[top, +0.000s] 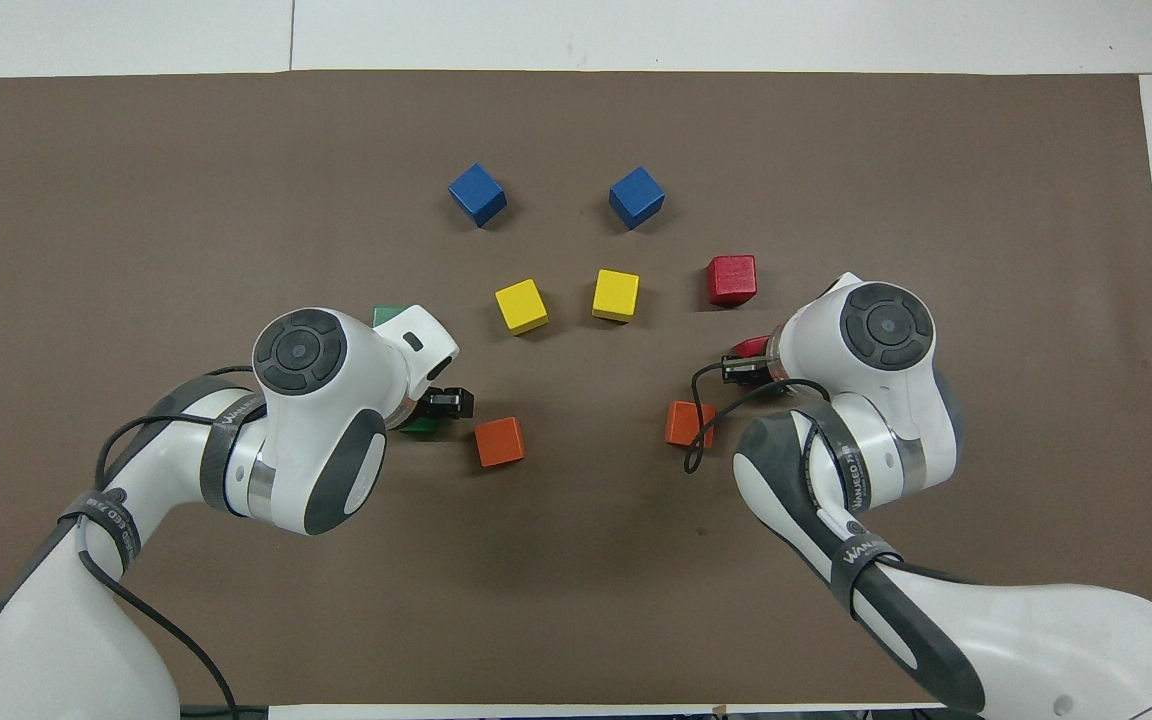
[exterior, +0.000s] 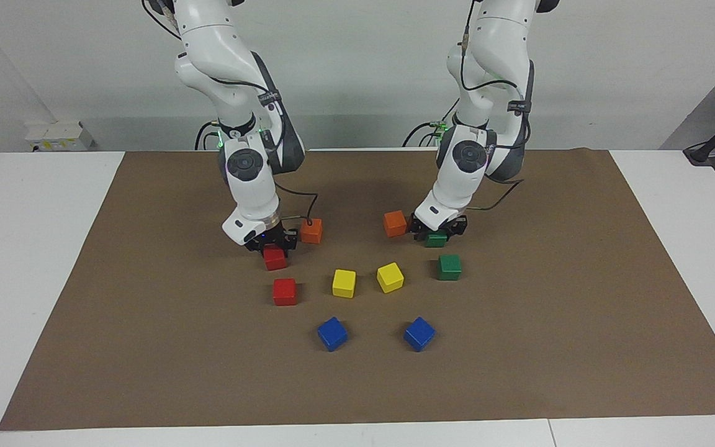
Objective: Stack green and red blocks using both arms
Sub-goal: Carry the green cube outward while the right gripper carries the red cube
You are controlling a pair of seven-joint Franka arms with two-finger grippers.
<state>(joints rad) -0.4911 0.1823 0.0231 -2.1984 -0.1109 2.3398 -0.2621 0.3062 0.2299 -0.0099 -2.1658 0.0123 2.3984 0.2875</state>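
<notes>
My right gripper (exterior: 275,248) is shut on a red block (exterior: 275,259), low at the mat, beside an orange cube; in the overhead view the right gripper (top: 748,360) is mostly under the wrist and only an edge of that red block (top: 751,346) shows. The other red block (exterior: 284,291) (top: 732,279) sits free on the mat, farther from the robots. My left gripper (exterior: 436,234) (top: 428,414) is open and starting to close on a green block (exterior: 436,240) (top: 421,427), low at the mat. The other green block (exterior: 449,267) lies farther out, half hidden under the left wrist in the overhead view (top: 388,315).
Two orange cubes (exterior: 311,230) (exterior: 395,223) lie between the grippers, one close beside each. Two yellow cubes (exterior: 344,283) (exterior: 390,277) sit mid-mat, and two blue cubes (exterior: 332,333) (exterior: 419,333) lie farthest from the robots. All rest on a brown mat (exterior: 550,347).
</notes>
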